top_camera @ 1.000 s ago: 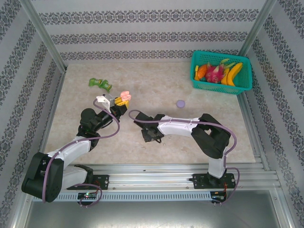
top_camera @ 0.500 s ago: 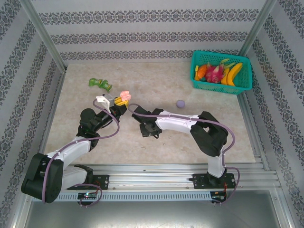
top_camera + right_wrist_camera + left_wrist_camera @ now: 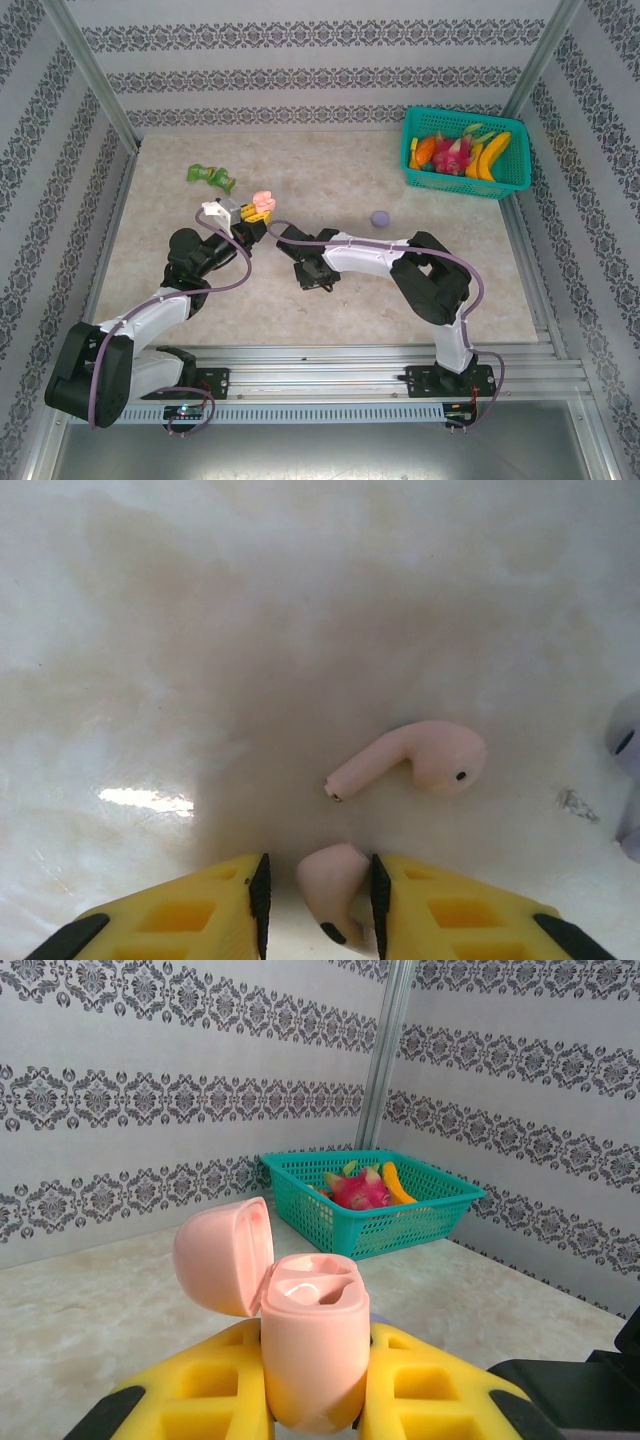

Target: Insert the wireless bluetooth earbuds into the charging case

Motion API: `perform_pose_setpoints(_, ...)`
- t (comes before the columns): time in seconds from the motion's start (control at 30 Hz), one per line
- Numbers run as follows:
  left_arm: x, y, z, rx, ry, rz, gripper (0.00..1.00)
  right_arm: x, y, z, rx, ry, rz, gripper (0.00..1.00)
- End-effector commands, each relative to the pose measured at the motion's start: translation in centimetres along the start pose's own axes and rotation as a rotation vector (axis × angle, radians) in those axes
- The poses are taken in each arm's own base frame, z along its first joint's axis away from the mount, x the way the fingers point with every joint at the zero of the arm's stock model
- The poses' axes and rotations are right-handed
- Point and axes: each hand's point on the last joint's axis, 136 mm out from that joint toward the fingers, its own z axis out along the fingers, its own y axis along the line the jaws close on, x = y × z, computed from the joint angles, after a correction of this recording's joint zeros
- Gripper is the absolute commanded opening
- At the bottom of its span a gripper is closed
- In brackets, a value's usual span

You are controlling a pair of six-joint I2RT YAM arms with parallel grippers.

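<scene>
- Damask-striped walls enclose a pale marbled table [image 3: 450,200].
- The right gripper [image 3: 318,882] is closing around one pink earbud [image 3: 335,880], just right of the pink case [image 3: 310,1345].
- The left gripper [image 3: 315,1410] clamps that pink case upright, lid swung open.
- A second pink earbud [image 3: 420,757] and a lilac earbud [image 3: 628,735] lie on the table; a lilac case [image 3: 380,217] sits further right of the pink case, toward the teal basket [image 3: 400,1225].
- Risk: the earbud sits off-centre between the fingers, so it could twist, drop, or meet its socket misaligned.
- No brand or writing is legible.
</scene>
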Motion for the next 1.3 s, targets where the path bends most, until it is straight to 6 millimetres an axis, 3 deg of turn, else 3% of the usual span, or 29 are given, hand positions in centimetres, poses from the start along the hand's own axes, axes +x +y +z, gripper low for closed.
perform_pose_setpoints(0.0,-0.8,-0.2,0.1,0.004,-0.022,0.032,0.0,0.2,-0.7,1.2,0.03,0.029,0.0,0.32)
perform_pose_setpoints(0.53,-0.6,-0.2,0.2,0.009,-0.017,0.025,0.0,0.1,-1.0,1.6,0.035,0.035,-0.022,0.26)
perform_pose_setpoints(0.73,-0.7,-0.3,0.3,0.012,-0.016,0.023,0.0,0.0,-1.2,1.4,0.033,0.028,-0.029,0.18)
perform_pose_setpoints(1.27,-0.9,-0.2,0.5,0.014,-0.019,0.023,0.0,0.1,-2.2,-3.4,-0.044,-0.089,0.022,0.15)
